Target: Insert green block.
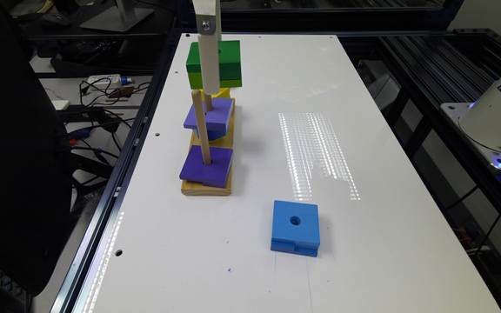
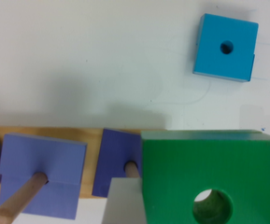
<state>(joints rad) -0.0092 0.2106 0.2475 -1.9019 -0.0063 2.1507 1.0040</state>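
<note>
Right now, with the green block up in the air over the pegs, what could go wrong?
The green block hangs above the wooden pegs; if its hole misses a peg tip, it may jam or tilt. It could also knock the purple blocks already stacked beneath it. A slip could drop it onto the wooden base.

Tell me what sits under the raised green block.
Under the green block, held up by the gripper, lie the wooden base, a yellow piece and a purple block on its peg. The finger and block hide what is directly below.
</note>
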